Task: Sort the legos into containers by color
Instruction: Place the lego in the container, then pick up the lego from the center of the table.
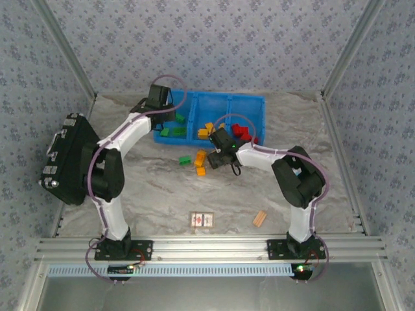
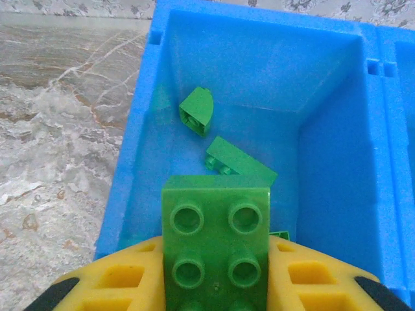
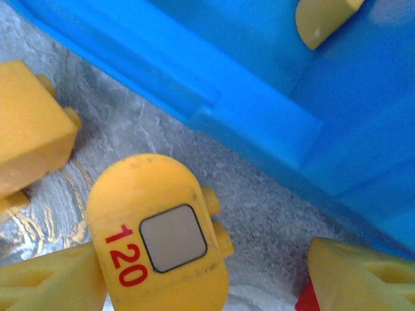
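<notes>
The blue three-bin tray (image 1: pixel 214 96) lies at the back of the table, with green, orange-yellow (image 1: pixel 206 129) and red legos (image 1: pixel 243 131) in its left, middle and right bins. My left gripper (image 2: pixel 216 262) is shut on a green lego (image 2: pixel 216 227) above the left bin (image 2: pixel 259 71), where other green bricks (image 2: pixel 196 111) lie. My right gripper (image 3: pixel 207 285) stands open low over the table just in front of the tray wall (image 3: pixel 259 123). A yellow brick marked 120 (image 3: pixel 155 240) rests against its left finger (image 3: pixel 45 285), with a gap to the right finger. Another yellow brick (image 3: pixel 29 129) lies to its left.
A green lego (image 1: pixel 185 159) and orange-yellow ones (image 1: pixel 200 170) lie loose on the table before the tray. A black case (image 1: pixel 68 159) stands at the left, close to the left arm. A printed card (image 1: pixel 203 219) and a tan wooden block (image 1: pixel 260 218) lie near the front.
</notes>
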You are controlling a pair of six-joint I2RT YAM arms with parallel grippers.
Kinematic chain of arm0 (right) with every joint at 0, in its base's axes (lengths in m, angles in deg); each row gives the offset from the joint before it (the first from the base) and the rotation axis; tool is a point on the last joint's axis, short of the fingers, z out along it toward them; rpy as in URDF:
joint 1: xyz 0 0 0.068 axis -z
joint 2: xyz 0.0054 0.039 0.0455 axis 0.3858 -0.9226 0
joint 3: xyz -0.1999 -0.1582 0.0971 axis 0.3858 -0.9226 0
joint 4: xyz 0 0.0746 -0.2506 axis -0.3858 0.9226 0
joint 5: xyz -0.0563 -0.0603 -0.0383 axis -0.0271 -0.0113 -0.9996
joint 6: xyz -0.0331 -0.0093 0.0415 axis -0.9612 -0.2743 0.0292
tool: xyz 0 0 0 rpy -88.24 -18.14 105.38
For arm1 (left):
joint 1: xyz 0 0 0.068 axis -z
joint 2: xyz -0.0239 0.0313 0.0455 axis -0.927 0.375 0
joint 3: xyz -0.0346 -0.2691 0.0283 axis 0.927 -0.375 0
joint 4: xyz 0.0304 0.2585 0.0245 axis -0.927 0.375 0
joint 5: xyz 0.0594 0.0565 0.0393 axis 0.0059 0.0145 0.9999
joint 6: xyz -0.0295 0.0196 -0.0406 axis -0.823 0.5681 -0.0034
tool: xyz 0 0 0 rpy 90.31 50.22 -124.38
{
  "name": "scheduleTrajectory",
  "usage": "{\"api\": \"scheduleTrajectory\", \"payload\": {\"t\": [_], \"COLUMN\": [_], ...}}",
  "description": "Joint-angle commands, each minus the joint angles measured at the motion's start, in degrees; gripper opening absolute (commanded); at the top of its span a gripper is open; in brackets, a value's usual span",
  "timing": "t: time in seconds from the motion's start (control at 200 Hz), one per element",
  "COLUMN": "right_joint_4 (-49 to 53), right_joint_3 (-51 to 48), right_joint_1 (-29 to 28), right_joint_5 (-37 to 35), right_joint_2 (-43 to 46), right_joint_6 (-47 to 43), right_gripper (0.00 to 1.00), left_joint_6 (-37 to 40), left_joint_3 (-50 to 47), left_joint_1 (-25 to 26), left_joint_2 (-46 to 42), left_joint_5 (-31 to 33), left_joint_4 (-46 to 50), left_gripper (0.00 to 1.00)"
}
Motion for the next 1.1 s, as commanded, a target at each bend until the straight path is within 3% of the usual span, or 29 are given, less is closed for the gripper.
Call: {"api": "scheduleTrajectory", "payload": {"t": [0.0, 0.17, 0.52, 0.775, 1.095], "right_joint_4": [-0.7, -0.3, -0.04, 0.36, 3.13], "right_joint_3": [2.44, 4.1, 4.83, 4.81, 4.18], "right_joint_1": [0.51, 0.77, 0.97, 1.06, -0.8], "right_joint_5": [1.12, 1.94, 2.72, 3.02, 2.5], "right_joint_2": [-1.45, -3.03, -4.49, -4.59, -1.15], "right_joint_6": [-1.36, -2.08, -2.44, -2.6, -2.85], "right_gripper": [0.8, 0.78, 0.66, 0.49, 0.4], "left_joint_6": [0.89, 0.83, 0.44, 0.54, 0.87], "left_joint_3": [3.25, 8.16, 13.94, 13.39, 9.44], "left_joint_1": [0.11, 0.09, 0.19, 0.62, 0.98], "left_joint_2": [3.14, 7.71, 12.08, 9.11, -1.29], "left_joint_5": [-0.98, -1.13, -1.7, -2.75, -3.89], "left_joint_4": [1.82, 3.6, 6.79, 7.3, 8.31], "left_gripper": [0.24, 0.27, 0.54, 0.61, 0.66]}}
